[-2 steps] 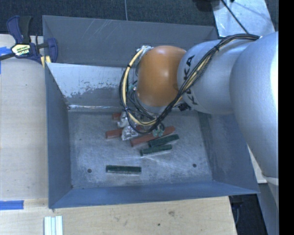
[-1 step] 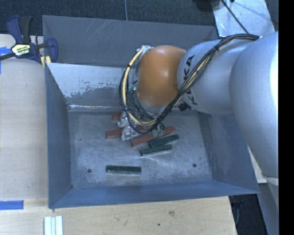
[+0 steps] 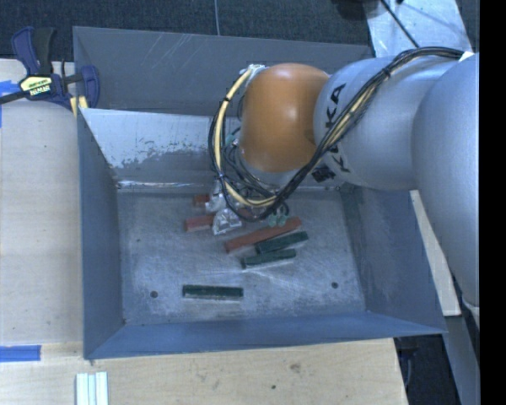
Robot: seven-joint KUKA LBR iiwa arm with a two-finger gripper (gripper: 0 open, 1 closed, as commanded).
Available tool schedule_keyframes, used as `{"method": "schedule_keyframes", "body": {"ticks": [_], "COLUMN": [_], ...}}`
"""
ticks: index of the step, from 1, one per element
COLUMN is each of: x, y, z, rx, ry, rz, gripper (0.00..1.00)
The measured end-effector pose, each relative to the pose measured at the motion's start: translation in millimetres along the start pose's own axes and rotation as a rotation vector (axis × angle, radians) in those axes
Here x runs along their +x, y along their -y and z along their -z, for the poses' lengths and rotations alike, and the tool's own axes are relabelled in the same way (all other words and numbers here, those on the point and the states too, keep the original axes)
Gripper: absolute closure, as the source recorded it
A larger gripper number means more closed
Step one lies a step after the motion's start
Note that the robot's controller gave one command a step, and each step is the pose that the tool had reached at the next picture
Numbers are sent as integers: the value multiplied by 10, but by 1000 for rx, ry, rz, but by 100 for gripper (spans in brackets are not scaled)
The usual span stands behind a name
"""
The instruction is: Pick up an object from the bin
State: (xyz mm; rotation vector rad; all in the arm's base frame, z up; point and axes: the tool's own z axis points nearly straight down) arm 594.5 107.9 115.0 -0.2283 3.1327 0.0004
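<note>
Camera view, starting at the near wall of the bin: you have 1 green bar lying alone on the floor, long axis across the picture, well apart from everything else. Further in, 2 green sticks lie side by side, tilted a little up toward picture-right. Just behind them, touching, is a long brown bar at the same tilt.

Next you reach the gripper, low over the floor at the picture-left end of that long brown bar. You cannot tell from this angle whether it is wide, narrow or closed on something, because the cables and the orange cover crowd the space above it.

Just picture-left of the gripper lies a short brown bar, its long axis running across the picture and its right end at the gripper, touching or nearly so. Behind it, near the foot of the far wall, sits a brown stub.

So the relation you should watch is this: the gripper stands in the gap between 2 bar ends, with the short brown bar stretching off to picture-left and the long one to picture-right. My judgement is that the short brown bar is the likelier target. It meets the gripper end-on, not across its narrow width. A grasp would probably need a small shift to picture-left along that axis, so the bar's middle comes under the gripper.
</note>
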Motion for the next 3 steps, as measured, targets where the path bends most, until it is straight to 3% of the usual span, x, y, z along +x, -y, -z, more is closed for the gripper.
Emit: {"method": "schedule_keyframes", "body": {"ticks": [1,2,3], "x": [-53,-54,-248], "y": [-26,-32,500], "z": [227,242,884], "rx": [0,0,0], "ry": [4,5,2], "rz": [-10,-10,263], "gripper": [100,100,100]}}
